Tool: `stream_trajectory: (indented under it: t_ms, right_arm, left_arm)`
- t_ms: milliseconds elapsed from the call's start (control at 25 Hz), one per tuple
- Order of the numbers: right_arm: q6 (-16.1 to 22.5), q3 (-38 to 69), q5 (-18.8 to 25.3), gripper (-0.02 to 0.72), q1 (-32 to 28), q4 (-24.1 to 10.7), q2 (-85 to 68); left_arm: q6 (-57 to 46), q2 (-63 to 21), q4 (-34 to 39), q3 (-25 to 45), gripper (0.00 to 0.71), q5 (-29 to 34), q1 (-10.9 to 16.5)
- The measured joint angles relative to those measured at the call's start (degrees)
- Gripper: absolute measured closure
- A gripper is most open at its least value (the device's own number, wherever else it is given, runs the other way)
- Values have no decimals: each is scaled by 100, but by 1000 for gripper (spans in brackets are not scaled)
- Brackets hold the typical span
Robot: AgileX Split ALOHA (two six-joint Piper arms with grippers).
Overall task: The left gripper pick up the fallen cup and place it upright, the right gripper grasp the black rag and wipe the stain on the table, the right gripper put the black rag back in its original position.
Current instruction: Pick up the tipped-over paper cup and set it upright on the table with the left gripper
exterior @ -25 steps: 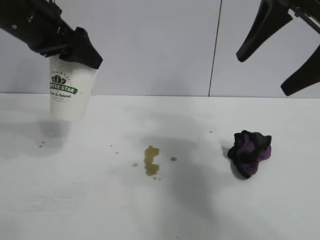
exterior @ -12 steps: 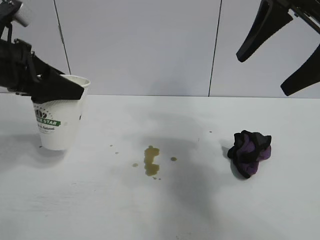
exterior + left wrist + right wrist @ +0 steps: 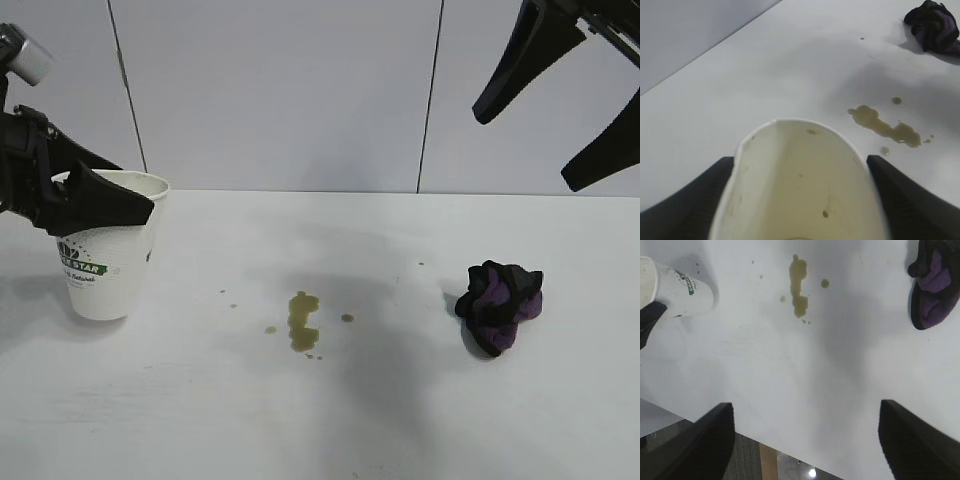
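Observation:
The white paper cup point(image 3: 105, 270) with its green logo band is held upright at the table's point(image 3: 400, 420) far left, and its base is still a little above the surface. My left gripper point(image 3: 120, 205) is shut on the cup near its rim; the left wrist view looks down into the cup point(image 3: 800, 195) between the two fingers of the left gripper point(image 3: 800, 161). The yellowish-brown stain point(image 3: 302, 322) lies mid-table. The black and purple rag point(image 3: 500, 305) sits bunched to its right. My right gripper point(image 3: 525, 150) hangs open high above the rag, holding nothing.
A grey panelled wall point(image 3: 300, 90) rises behind the table. The right wrist view shows the table's near edge with floor point(image 3: 770, 460) beyond it, plus the cup point(image 3: 677, 287), stain point(image 3: 799, 287) and rag point(image 3: 935, 290). Tiny droplets point(image 3: 228, 298) dot the surface near the stain.
The left gripper has carried the cup down and to the left, from hanging above the table to just above the surface. The right arm, rag and stain have not moved.

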Motion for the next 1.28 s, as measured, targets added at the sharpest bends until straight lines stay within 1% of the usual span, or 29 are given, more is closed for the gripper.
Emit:
stream_trajectory:
  t_ms: [160, 480, 520, 560, 640, 760, 880, 1080, 1280]
  right_arm:
    - [0, 0, -23, 160, 0, 0, 0]
    - [0, 0, -116, 160, 0, 0, 0]
    - [0, 0, -127, 160, 0, 0, 0]
    - [0, 0, -134, 160, 0, 0, 0]
    - [0, 0, -152, 160, 0, 0, 0]
    - [0, 0, -152, 160, 0, 0, 0]
    - [0, 0, -152, 160, 0, 0, 0]
    - [0, 0, -152, 160, 0, 0, 0]
    - [0, 0, -156, 160, 0, 0, 0]
  left_arm:
    - [17, 168, 0, 0, 200, 110, 0]
    - [37, 211, 0, 0, 200, 110, 0]
    - [19, 211, 0, 0, 190, 110, 0]
    - [3, 216, 0, 0, 161, 110, 0]
    - [-47, 215, 0, 0, 80, 96, 0]
    - [-167, 215, -4, 0, 33, -21, 0]
    - [-258, 215, 47, 0, 21, -71, 0]
    - [-591, 209, 370, 0, 17, -256, 0]
    - [-1055, -24, 981, 0, 17, -751, 0]
